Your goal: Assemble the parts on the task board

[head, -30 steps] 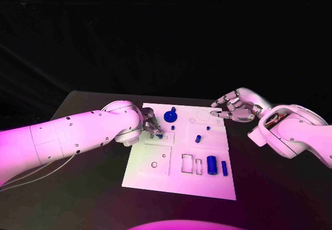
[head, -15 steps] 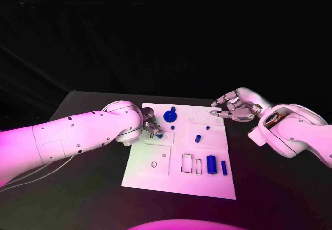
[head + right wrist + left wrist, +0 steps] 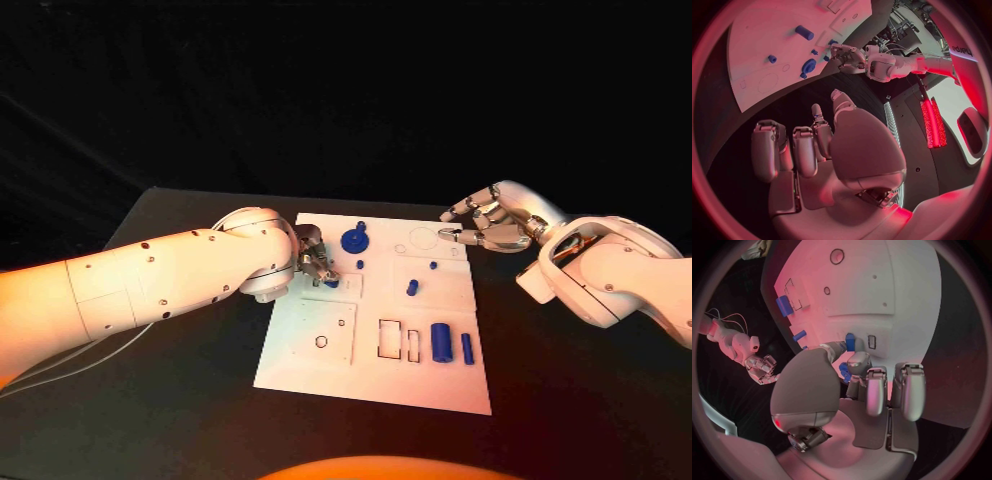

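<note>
The left hand [image 3: 315, 266] pinches a small blue plastic part [image 3: 851, 342] over the flat white rectangular task board [image 3: 433, 385]; at 3 o'clock, the right hand [image 3: 483, 228] curls its fingers, holding nothing.

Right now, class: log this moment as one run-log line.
left hand: pinching small blue part over task board | right hand: curled, holding nothing, beside board's far right corner

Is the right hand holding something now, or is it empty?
Empty. The right hand hovers beside the task board, its fingers curled in with no part between them.
</note>
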`<state>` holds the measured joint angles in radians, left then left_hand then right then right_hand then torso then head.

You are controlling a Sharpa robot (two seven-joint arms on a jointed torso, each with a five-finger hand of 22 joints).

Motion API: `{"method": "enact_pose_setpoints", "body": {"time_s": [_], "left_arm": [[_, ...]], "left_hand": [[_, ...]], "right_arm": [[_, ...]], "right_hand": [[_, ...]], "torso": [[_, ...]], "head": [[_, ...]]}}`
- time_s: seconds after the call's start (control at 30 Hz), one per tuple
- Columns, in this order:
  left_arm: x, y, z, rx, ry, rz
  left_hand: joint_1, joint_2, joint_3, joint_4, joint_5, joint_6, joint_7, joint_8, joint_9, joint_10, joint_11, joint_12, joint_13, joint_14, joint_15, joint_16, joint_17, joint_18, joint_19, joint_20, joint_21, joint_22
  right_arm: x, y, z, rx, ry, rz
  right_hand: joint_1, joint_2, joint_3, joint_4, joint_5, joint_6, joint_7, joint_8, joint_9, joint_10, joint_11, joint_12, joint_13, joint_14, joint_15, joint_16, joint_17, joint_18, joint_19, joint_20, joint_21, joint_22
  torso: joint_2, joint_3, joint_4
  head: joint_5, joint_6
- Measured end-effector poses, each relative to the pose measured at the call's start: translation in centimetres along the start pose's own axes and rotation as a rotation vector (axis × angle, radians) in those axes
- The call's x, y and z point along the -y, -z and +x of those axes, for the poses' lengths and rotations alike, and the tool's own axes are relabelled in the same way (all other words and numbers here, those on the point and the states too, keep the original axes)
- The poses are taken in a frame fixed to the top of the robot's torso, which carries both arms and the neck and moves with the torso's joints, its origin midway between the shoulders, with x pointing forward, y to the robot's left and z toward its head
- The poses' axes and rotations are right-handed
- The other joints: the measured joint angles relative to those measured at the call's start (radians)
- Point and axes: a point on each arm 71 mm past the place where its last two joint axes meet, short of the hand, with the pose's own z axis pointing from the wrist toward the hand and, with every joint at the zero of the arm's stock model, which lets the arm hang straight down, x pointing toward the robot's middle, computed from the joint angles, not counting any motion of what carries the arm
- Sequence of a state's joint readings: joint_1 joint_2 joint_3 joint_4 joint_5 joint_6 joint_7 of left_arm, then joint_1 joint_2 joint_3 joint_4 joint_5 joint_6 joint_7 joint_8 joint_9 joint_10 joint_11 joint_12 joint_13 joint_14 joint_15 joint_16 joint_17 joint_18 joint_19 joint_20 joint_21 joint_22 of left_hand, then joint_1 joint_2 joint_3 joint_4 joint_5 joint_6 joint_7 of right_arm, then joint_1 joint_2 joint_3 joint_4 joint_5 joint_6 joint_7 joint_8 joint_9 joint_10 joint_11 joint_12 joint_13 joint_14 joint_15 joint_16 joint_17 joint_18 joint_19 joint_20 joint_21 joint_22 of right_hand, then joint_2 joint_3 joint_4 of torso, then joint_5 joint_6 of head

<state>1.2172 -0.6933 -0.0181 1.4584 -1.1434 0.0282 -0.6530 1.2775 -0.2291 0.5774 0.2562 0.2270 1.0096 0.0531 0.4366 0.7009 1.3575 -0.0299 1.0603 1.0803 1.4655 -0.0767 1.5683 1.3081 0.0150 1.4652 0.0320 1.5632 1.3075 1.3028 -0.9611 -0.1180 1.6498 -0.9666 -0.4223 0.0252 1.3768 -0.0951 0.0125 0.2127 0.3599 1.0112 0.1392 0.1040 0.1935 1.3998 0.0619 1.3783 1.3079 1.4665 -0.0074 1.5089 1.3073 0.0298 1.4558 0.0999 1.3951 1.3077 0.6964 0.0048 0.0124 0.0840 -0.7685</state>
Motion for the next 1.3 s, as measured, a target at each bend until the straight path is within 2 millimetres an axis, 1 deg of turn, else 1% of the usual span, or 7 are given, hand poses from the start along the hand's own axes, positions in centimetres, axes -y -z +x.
{"method": "enact_pose_setpoints", "body": {"time_s": [0.1, 0.5, 0.63, 0.8, 0.83, 1.2, 1.3], "left_arm": [[0.0, 0.01, 0.0, -0.001, -0.004, 0.0], [0.04, -0.01, 0.0, 0.0, -0.011, 0.001], [0.02, -0.03, 0.0, -0.001, -0.012, -0.001], [0.02, -0.08, 0.04, -0.003, -0.013, -0.003], [0.02, -0.09, 0.04, -0.003, -0.013, -0.004], [0.12, -0.2, 0.04, -0.004, -0.014, -0.01], [0.18, -0.25, 0.04, -0.004, -0.014, -0.011]], "left_hand": [[-0.008, 0.0, 0.0, 0.0, 0.0, 0.0, 0.0, 0.0, 0.014, 0.0, 0.0, 0.0, 0.0, 0.0, 0.0, 0.0, 0.0, 0.0, 0.0, 0.0, 0.0, 0.0], [-0.016, -0.002, 0.007, -0.007, 0.0, 0.002, -0.002, 0.005, 0.015, 0.006, -0.006, 0.0, 0.0, 0.0, 0.0, 0.0, 0.0, 0.0, 0.0, 0.0, 0.0, 0.0], [-0.051, -0.009, 0.037, -0.037, -0.001, 0.005, -0.01, 0.009, 0.023, 0.013, -0.013, 0.013, 0.007, -0.001, -0.009, 0.0, 0.0, 0.0, 0.003, -0.003, 0.001, 0.0], [-0.08, -0.009, 0.041, -0.064, -0.001, 0.009, -0.017, 0.015, 0.024, 0.022, -0.021, 0.024, 0.018, 0.0, -0.015, 0.0, 0.0, 0.0, 0.0, -0.007, 0.004, 0.0], [-0.085, -0.004, 0.038, -0.066, -0.001, 0.009, -0.017, 0.015, 0.025, 0.024, -0.02, 0.029, 0.02, -0.001, -0.016, 0.0, 0.0, 0.0, 0.0, -0.007, 0.004, 0.0], [-0.105, -0.005, 0.043, -0.088, -0.001, 0.016, -0.024, 0.015, 0.031, 0.027, -0.024, 0.038, 0.028, 0.002, -0.02, 0.0, 0.0, 0.0, 0.0, -0.014, 0.004, 0.0], [-0.108, -0.005, 0.035, -0.091, -0.001, 0.018, -0.025, 0.014, 0.046, 0.027, -0.024, 0.041, 0.028, 0.002, -0.02, 0.0, 0.0, 0.0, 0.0, -0.014, 0.004, 0.0]], "right_arm": [[0.02, 0.0, 0.0, -0.001, -0.003, 0.002], [0.03, -0.02, 0.03, -0.003, -0.011, 0.005], [0.05, -0.01, 0.03, -0.003, -0.012, 0.005], [0.06, 0.0, 0.02, -0.003, -0.012, 0.006], [0.07, 0.0, 0.02, -0.003, -0.012, 0.006], [0.07, 0.04, 0.0, -0.003, -0.013, 0.006], [0.09, 0.06, -0.01, -0.003, -0.013, 0.007]], "right_hand": [[0.0, 0.0, 0.0, 0.0, 0.0, 0.0, 0.0, 0.0, 0.0, 0.0, 0.0, 0.0, 0.0, 0.0, 0.0, 0.0, 0.0, 0.0, 0.0, 0.0, 0.0, 0.0], [0.0, 0.0, 0.0, 0.0, 0.0, 0.0, 0.0, 0.0, 0.0, 0.0, 0.0, -0.004, 0.0, 0.0, 0.0, -0.006, 0.001, 0.0, -0.004, -0.004, -0.007, 0.0], [0.0, 0.0, 0.0, 0.0, 0.0, 0.0, 0.0, 0.0, 0.0, 0.0, 0.0, -0.004, 0.0, 0.0, 0.0, -0.006, 0.001, 0.0, -0.004, -0.004, -0.007, 0.0], [0.0, 0.0, 0.0, 0.0, 0.0, 0.0, 0.0, 0.0, 0.0, 0.0, 0.0, -0.004, 0.0, 0.0, 0.0, -0.006, 0.001, 0.0, -0.004, -0.004, -0.007, 0.0], [0.0, 0.0, 0.0, 0.0, 0.0, 0.0, 0.0, 0.0, 0.0, 0.0, 0.0, -0.004, 0.0, 0.0, 0.0, -0.006, 0.001, 0.0, -0.004, -0.004, -0.007, 0.0], [0.0, 0.0, -0.003, 0.003, 0.0, 0.0, 0.0, 0.0, 0.0, 0.0, 0.0, -0.004, 0.0, 0.0, 0.0, -0.006, 0.0, 0.0, -0.004, -0.004, -0.007, 0.0], [0.0, 0.0, -0.003, 0.003, 0.0, 0.0, 0.0, 0.0, 0.0, 0.0, 0.0, -0.004, 0.0, 0.0, 0.0, -0.006, 0.0, 0.0, -0.004, -0.004, -0.007, 0.0]], "torso": [[0.0, 0.0, -0.0001], [0.0, 0.0012, -0.0004], [0.0, 0.0012, -0.0008], [0.0, 0.0012, -0.001], [0.0, 0.0013, -0.001], [0.0, 0.0014, -0.0012], [0.0, 0.0012, -0.0012]], "head": [[0.001, 0.0], [0.002, 0.0], [0.001, 0.0], [0.001, 0.0], [0.001, 0.0], [0.0, -0.001], [-0.001, -0.001]]}}
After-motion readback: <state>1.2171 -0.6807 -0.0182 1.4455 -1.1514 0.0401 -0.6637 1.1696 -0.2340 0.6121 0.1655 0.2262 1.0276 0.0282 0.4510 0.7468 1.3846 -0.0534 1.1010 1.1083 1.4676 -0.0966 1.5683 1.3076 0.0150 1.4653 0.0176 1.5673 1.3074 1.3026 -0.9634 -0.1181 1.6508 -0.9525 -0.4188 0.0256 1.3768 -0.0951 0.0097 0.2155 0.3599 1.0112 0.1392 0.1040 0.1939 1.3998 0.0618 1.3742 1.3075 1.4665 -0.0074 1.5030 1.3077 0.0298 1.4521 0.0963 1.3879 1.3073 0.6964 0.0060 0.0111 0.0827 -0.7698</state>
